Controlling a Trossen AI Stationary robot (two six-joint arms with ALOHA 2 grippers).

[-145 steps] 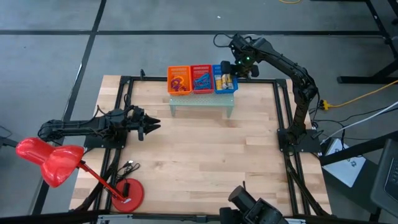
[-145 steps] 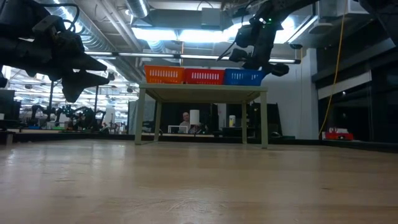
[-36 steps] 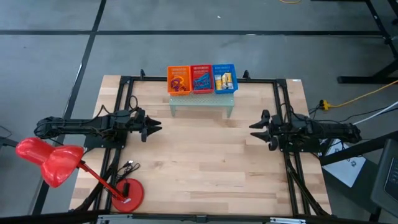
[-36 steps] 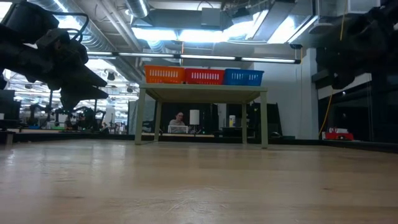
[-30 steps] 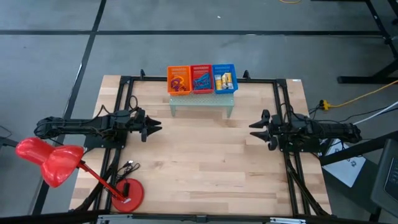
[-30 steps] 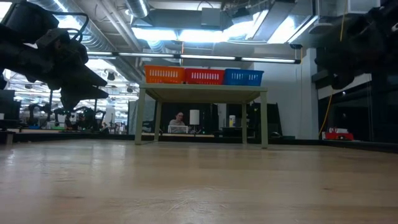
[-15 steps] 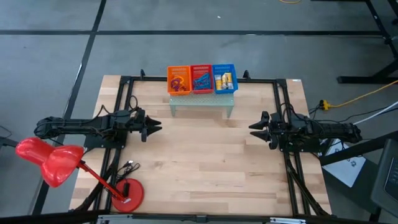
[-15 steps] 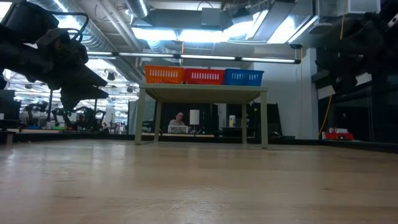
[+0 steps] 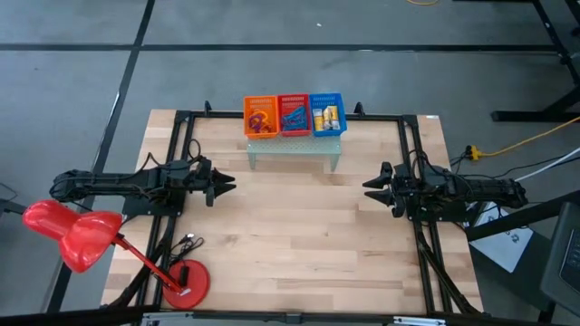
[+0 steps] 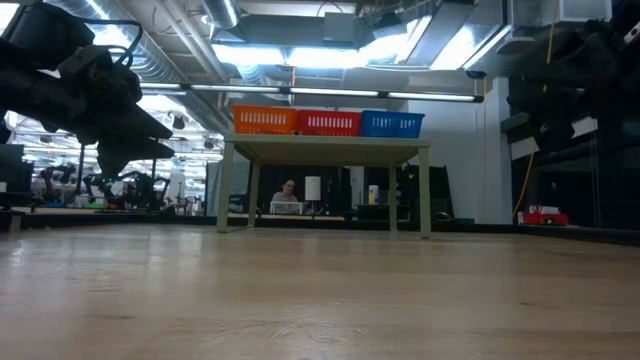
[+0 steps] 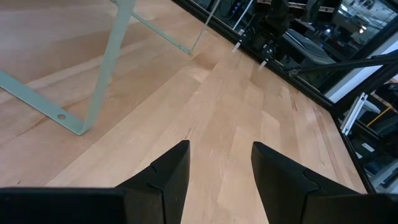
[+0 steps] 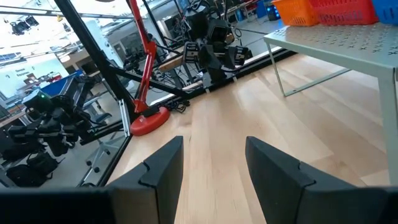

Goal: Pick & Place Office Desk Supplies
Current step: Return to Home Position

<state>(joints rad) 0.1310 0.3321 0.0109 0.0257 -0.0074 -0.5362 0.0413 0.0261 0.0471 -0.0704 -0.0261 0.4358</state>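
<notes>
Three small baskets stand in a row on a pale green stand (image 9: 295,152) at the table's far edge: an orange basket (image 9: 260,117) with rings, a red basket (image 9: 293,115) with blue clips, and a blue basket (image 9: 327,114) with yellow-and-silver blocks. My left gripper (image 9: 227,184) hovers open and empty over the table's left side. My right gripper (image 9: 372,188) hovers open and empty over the right side. Both point toward the table's middle, fingers apart in their wrist views (image 11: 217,177) (image 12: 214,168).
A big red desk lamp (image 9: 77,234) with its round base (image 9: 186,280) stands at the table's near left corner. Black frame rails (image 9: 181,136) run along the table's left, right and far sides. Bare wood lies between the two grippers.
</notes>
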